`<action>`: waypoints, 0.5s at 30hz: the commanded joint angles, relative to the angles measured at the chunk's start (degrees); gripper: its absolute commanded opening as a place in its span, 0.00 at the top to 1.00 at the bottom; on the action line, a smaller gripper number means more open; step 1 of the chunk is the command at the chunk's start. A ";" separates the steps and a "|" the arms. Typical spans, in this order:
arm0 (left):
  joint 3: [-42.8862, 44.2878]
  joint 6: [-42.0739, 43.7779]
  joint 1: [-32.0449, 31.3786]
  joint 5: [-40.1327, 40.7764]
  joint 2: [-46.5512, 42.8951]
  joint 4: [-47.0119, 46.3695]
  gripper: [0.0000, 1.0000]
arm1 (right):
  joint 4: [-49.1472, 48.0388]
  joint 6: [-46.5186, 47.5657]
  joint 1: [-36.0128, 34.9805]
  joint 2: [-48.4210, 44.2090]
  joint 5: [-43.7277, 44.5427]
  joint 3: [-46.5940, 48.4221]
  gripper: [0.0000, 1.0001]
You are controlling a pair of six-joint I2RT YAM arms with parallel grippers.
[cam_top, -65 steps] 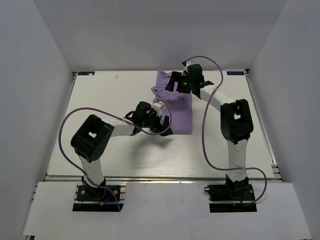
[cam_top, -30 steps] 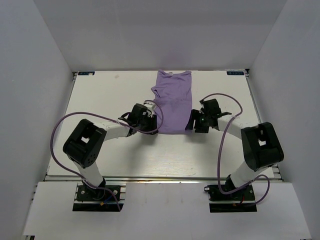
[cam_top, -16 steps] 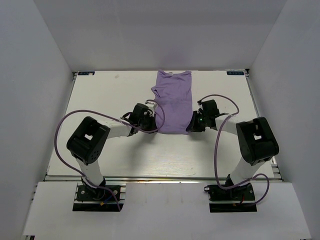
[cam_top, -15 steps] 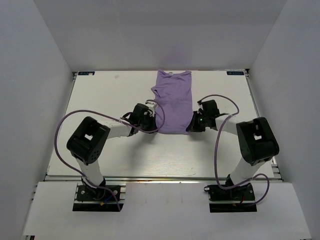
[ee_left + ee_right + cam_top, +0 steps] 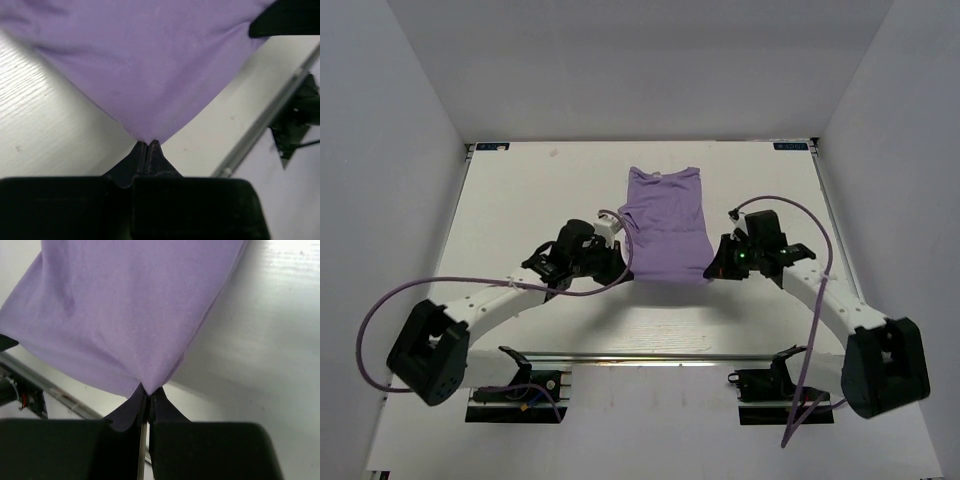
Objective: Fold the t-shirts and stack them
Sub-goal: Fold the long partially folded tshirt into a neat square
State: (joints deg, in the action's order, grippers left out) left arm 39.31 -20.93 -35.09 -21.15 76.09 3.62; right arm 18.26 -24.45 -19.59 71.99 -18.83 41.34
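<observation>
Tautly, t-shirt (image 5: 665, 220); left gripper (image 5: 148, 145); right gripper (image 5: 148, 390)

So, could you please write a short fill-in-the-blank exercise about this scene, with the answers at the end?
1. The t-shirt on the table has the colour ____.
2. The left fingers are ____ on one near corner of the t-shirt.
3. The right fingers pinch the other near corner, so ____ arms hold it.
4. The neck of the t-shirt points to the ____ edge of the table.
Missing words: purple; shut; two; far.
</observation>
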 commanded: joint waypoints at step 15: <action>13.51 -0.34 -0.77 5.49 -11.77 6.76 1.00 | 22.96 4.06 0.70 -5.63 -1.76 22.18 1.00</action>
State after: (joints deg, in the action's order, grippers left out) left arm 49.39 -20.91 -35.97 -20.27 62.98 11.79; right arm 39.44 -21.34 -19.44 64.97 -21.80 58.76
